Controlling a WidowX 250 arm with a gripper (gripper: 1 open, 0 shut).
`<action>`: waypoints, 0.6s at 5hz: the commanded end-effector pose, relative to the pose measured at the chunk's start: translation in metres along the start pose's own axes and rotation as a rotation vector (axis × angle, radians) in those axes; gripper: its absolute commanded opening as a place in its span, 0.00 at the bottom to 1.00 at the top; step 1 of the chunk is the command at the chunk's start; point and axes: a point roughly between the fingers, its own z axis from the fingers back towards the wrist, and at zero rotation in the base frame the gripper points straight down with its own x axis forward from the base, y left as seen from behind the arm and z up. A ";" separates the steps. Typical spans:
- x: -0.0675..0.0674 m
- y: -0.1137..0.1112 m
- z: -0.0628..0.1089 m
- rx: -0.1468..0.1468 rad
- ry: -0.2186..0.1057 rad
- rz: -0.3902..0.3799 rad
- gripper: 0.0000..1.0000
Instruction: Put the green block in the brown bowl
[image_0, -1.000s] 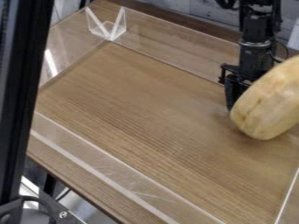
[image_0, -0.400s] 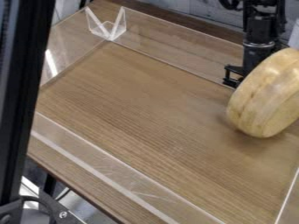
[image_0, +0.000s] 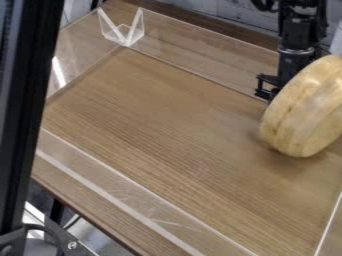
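The brown bowl (image_0: 305, 105) stands tipped up on its edge at the right side of the wooden table, its smooth rounded outside facing the camera. My gripper (image_0: 271, 86) hangs from the black arm right behind the bowl's left rim, touching or very close to it. The bowl hides the fingertips, so I cannot tell how the jaws stand or whether they hold the rim. The green block is hidden or out of view.
The wooden table (image_0: 160, 120) is fenced by low clear plastic walls. A small clear folded stand (image_0: 123, 28) sits at the back left corner. A dark post (image_0: 27, 100) crosses the left foreground.
A second ago the bowl lay lower and flatter. It has since tipped up and shifted slightly upward beside the gripper. Over the last half second nothing moved.
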 end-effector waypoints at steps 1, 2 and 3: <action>0.007 0.000 0.019 0.018 -0.062 -0.012 0.00; 0.007 0.001 0.022 0.020 -0.066 -0.011 1.00; 0.007 0.002 0.023 0.021 -0.072 -0.010 0.00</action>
